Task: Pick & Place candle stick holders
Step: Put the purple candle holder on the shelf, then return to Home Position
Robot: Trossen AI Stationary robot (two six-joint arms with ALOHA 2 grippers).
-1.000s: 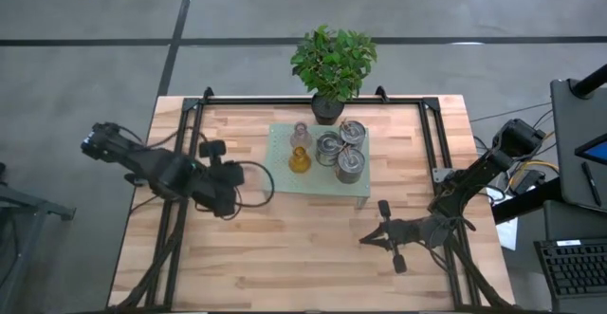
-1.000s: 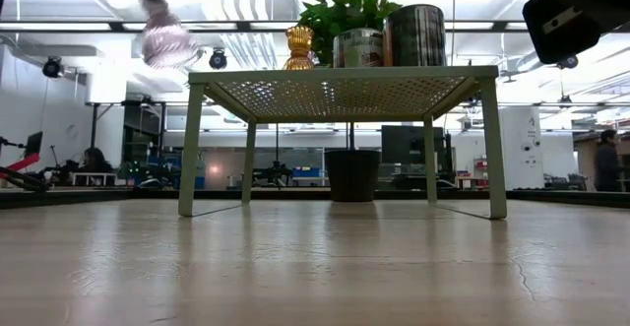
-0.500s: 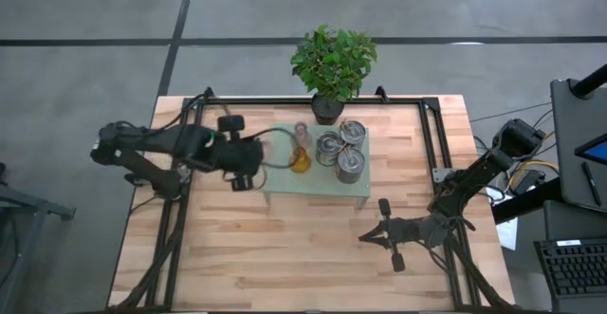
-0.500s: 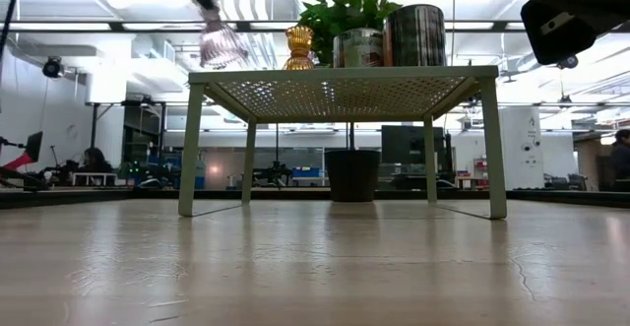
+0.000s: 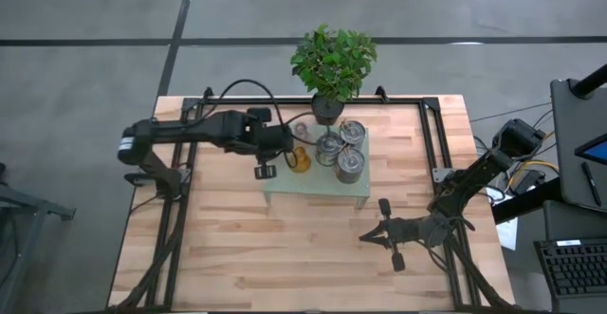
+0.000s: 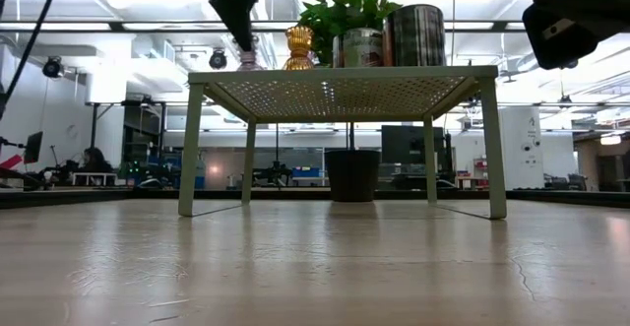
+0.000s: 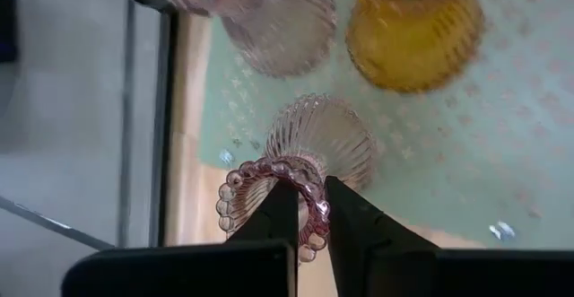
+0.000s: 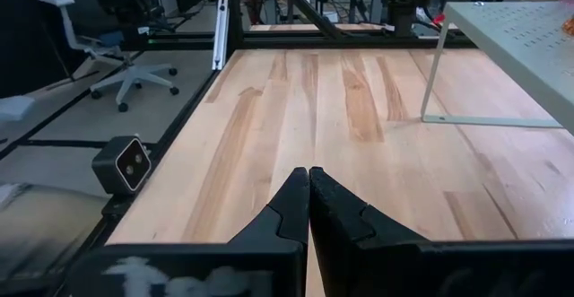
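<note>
Left claw (image 7: 309, 216) pinches pink glass holder's (image 7: 309, 153) beaded rim.

High overhead; low level; both share rack (image 5: 318, 183).

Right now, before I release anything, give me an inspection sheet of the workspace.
Surface: wooden table; pale green perforated shelf stands on it.
Job's things: pink glass holder gripped by its beaded rim over the shelf's edge; second pink holder and amber holder on the shelf.
Clutter: three silvery cans on the shelf; potted plant at the far edge.
Grippers: left gripper shut on the pink glass holder; right gripper shut, empty, above bare table.
Cables: black cable loops over the left arm.
Surroundings: office chair beyond the table.
</note>
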